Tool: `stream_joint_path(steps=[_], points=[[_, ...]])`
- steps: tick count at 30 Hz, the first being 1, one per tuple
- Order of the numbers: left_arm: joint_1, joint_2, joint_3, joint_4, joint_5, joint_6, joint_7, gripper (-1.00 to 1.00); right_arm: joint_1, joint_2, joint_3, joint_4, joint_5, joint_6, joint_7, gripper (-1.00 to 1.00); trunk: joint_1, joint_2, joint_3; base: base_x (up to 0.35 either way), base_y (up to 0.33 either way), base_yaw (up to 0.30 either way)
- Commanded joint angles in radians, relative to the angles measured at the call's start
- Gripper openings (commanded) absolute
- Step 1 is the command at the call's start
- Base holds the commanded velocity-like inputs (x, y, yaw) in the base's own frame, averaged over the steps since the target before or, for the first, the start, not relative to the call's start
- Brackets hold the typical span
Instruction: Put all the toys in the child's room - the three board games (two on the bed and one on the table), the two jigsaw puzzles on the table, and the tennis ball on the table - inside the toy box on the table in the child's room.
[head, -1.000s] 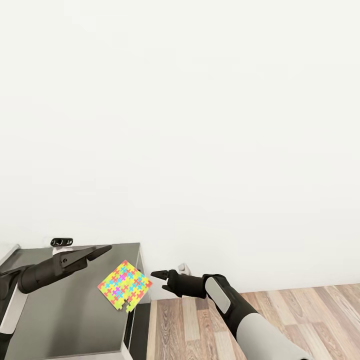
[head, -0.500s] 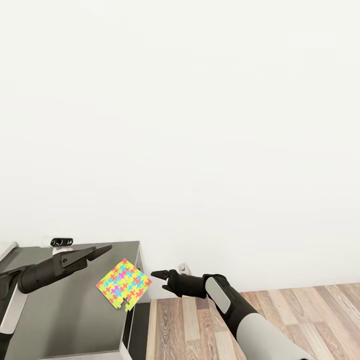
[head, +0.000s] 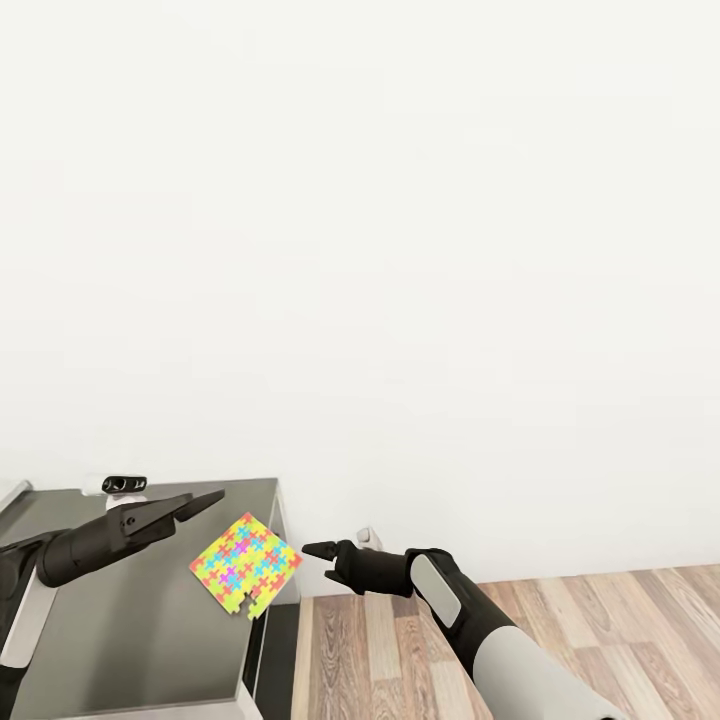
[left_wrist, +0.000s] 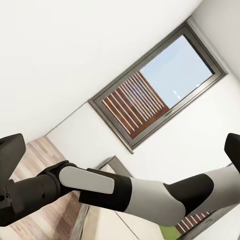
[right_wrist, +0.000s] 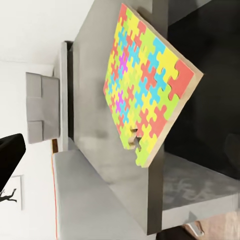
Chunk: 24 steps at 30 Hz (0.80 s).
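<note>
A multicoloured jigsaw puzzle (head: 245, 565) lies on the dark grey table (head: 130, 620), one corner hanging over the table's right edge. My right gripper (head: 312, 552) hovers open just right of that corner, level with it and not touching. The right wrist view looks along the puzzle (right_wrist: 145, 85) and the table top (right_wrist: 90, 100), with one dark fingertip (right_wrist: 10, 155) at the picture's edge. Above the table, left of the puzzle, my left gripper (head: 210, 498) is open and empty, its fingers (left_wrist: 10, 150) spread wide.
The small black device (head: 122, 484) seen against the table's back edge by the white wall is my left wrist camera. Wood-plank floor (head: 560, 630) lies right of the table. The left wrist view takes in a window with brown slats (left_wrist: 135, 105) and my right arm (left_wrist: 125, 192).
The puzzle and the table have shifted together a little to the left in view, as my body moves. Both arms have held still.
</note>
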Motion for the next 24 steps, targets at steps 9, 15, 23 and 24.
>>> stream_joint_path(steps=[9,15,23,24], points=[[-0.001,0.0,0.001,0.0,-0.001,0.011,-0.004,1.0,-0.001,0.0,0.0,0.0,0.0,0.002,0.002,1.0,0.035,-0.064,-0.029,0.0,0.0,0.0],[-0.001,0.0,0.001,0.0,-0.001,0.01,-0.004,1.0,-0.001,0.0,0.002,0.0,0.001,-0.005,0.003,1.0,0.058,-0.106,-0.048,0.0,0.0,0.0],[-0.001,0.0,0.0,0.0,-0.001,0.009,-0.004,1.0,-0.001,0.0,0.007,0.0,0.0,-0.043,0.005,1.0,0.088,-0.162,-0.073,0.0,0.0,0.0],[-0.001,0.0,0.0,0.0,-0.001,0.009,-0.004,1.0,-0.001,0.0,0.008,0.0,0.0,-0.044,0.006,1.0,0.092,-0.169,-0.076,0.0,0.0,0.0]])
